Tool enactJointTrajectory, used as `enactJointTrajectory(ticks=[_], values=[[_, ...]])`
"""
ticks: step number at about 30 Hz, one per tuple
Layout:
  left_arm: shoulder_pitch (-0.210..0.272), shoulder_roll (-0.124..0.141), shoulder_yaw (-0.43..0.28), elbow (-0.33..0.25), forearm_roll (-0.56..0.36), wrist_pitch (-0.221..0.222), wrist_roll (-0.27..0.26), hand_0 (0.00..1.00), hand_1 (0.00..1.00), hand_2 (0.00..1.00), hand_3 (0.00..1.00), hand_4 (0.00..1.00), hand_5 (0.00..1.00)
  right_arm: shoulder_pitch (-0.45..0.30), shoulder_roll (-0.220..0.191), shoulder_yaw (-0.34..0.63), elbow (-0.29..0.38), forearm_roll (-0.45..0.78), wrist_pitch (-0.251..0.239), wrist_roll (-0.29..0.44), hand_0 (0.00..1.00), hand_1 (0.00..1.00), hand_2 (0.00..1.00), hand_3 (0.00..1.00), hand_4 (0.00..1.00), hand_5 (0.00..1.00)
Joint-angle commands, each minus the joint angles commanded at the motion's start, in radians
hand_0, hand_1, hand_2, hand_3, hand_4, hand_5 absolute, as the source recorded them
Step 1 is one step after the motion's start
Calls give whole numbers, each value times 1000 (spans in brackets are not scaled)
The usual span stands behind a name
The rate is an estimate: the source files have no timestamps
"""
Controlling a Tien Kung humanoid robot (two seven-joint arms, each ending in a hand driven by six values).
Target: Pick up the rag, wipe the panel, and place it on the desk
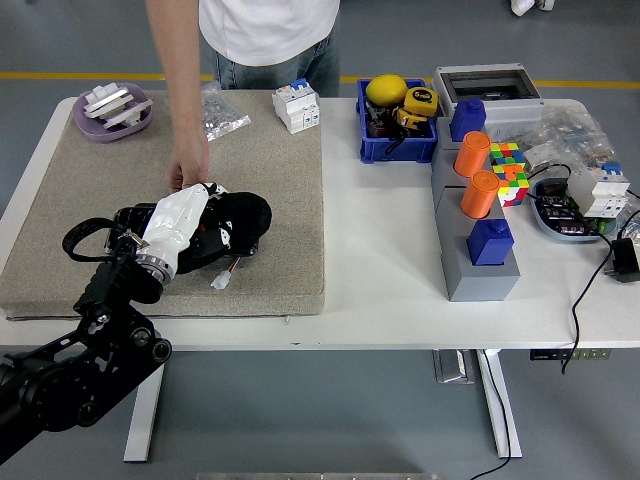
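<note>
Rag [243, 212]: black, bunched, lying on the black panel [200, 235] near the middle of the beige mat [270, 170]. Left hand [180, 228], white-shelled, is pressing on the rag; fingers are curled into the cloth, holding it. A white connector [221, 281] is trailing from the panel's near side.

A person's hand [188, 172] is resting at the panel's far edge, touching it.

Mat is covering the left half of the white surface [380, 290]; grey floor with a yellow line is showing beyond.

Right of the panel, off the mat: blue bin [396, 140], orange cylinders [475, 172] on a grey block. Beyond the panel: purple dish [112, 110], circuit breaker [297, 105].
</note>
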State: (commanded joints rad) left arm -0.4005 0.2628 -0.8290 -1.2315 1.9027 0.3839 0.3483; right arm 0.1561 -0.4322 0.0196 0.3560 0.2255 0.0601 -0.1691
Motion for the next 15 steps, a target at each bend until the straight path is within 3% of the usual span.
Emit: enactJointTrajectory(ticks=[7, 15], values=[[16, 40, -37, 5, 17, 11, 5, 232, 446, 568, 523, 251, 2, 2, -1, 6, 0, -2, -1, 1, 767, 689, 710, 675, 998, 518], [30, 60, -92, 38, 26, 19, 4, 233, 444, 565, 523, 250, 2, 0, 1, 5, -1, 0, 1, 0, 767, 689, 711, 675, 998, 519]])
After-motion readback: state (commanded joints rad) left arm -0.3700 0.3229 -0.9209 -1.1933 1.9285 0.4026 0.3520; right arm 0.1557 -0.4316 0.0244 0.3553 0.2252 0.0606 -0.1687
